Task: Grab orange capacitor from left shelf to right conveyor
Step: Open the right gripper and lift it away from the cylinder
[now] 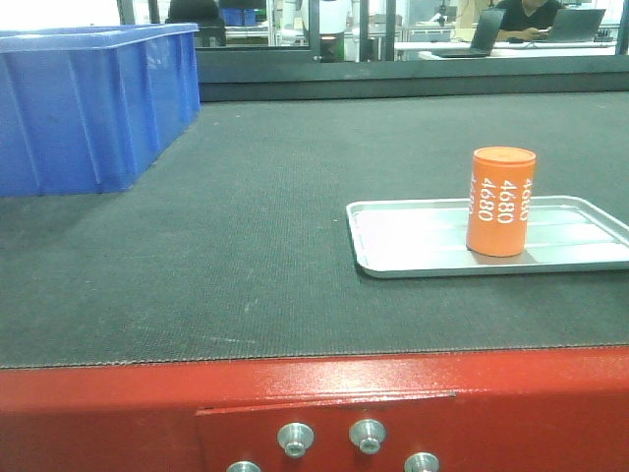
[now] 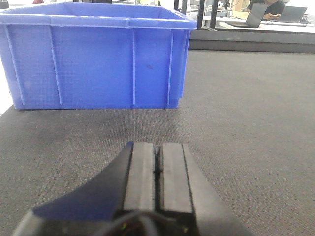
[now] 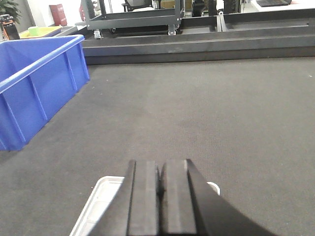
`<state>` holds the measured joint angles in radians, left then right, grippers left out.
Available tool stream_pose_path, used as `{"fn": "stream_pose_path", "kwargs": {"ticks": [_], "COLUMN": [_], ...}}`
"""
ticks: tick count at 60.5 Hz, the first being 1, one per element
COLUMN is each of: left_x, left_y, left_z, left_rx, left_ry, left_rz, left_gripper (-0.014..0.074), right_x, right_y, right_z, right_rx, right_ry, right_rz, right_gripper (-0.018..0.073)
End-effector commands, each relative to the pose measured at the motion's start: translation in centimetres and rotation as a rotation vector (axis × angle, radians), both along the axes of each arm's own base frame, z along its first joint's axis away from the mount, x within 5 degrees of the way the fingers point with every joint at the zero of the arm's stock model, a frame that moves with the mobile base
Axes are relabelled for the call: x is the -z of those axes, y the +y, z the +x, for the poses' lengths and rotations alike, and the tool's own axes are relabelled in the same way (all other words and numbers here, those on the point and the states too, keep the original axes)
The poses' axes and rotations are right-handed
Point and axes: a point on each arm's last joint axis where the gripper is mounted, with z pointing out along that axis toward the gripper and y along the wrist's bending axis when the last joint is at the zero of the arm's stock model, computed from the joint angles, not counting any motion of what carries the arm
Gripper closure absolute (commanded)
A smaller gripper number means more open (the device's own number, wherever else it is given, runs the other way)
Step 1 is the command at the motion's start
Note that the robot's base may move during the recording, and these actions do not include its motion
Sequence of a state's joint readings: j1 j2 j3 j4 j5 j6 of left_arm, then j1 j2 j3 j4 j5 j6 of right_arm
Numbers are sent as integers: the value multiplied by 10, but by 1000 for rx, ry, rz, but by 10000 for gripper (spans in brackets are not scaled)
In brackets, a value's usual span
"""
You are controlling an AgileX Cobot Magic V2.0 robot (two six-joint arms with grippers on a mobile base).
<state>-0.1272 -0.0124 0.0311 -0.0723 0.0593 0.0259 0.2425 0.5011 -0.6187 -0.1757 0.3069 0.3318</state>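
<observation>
In the right wrist view the right gripper [image 3: 159, 196], its black jaws pressed together on nothing, hid most of the silver tray [image 3: 98, 206], and the blue bin [image 3: 34, 88] was cut off at the left edge. The left gripper [image 2: 157, 172] was likewise closed and empty above the dark grey textured conveyor belt [image 2: 246, 123]. In the front view the orange capacitor [image 1: 500, 202] stood upright on the tray at right of centre, behind the red frame edge [image 1: 147, 403], with a seated person [image 1: 531, 15] plainly visible at upper right.

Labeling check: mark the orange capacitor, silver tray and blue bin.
orange capacitor [image 1: 501, 202], front view, its printed side.
silver tray [image 1: 413, 246], front view, bare floor left of the capacitor.
blue bin [image 2: 93, 64], left wrist view, its front wall.
</observation>
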Motion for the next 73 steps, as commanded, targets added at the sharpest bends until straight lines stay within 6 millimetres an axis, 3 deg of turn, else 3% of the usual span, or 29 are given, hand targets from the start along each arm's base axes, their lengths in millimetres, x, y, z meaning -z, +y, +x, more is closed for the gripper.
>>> {"fn": "stream_pose_path", "kwargs": {"ticks": [1,10,33,46,73], "left_x": [-10,-10,-10,-10,-10], "left_y": [1,1,1,1,1], "left_z": [-2,-2,-2,-2,-2], "left_rx": [-1,-1,-1,-1,-1], "left_ry": [-99,-99,-99,-99,-99], "left_rz": [-17,-17,-17,-17,-17], "left_gripper": [723,723,723,723,723], "right_x": [-16,13,106,144,146], "right_y": [1,-3,-24,-25,-25], "right_z": [-1,-5,-43,-46,-46], "right_rx": [-15,15,255,277,276], "right_ry": [-115,-115,-231,-255,-226], "right_rz": [19,-2,-93,-96,-97], "right_gripper": [522,522,522,522,522]}}
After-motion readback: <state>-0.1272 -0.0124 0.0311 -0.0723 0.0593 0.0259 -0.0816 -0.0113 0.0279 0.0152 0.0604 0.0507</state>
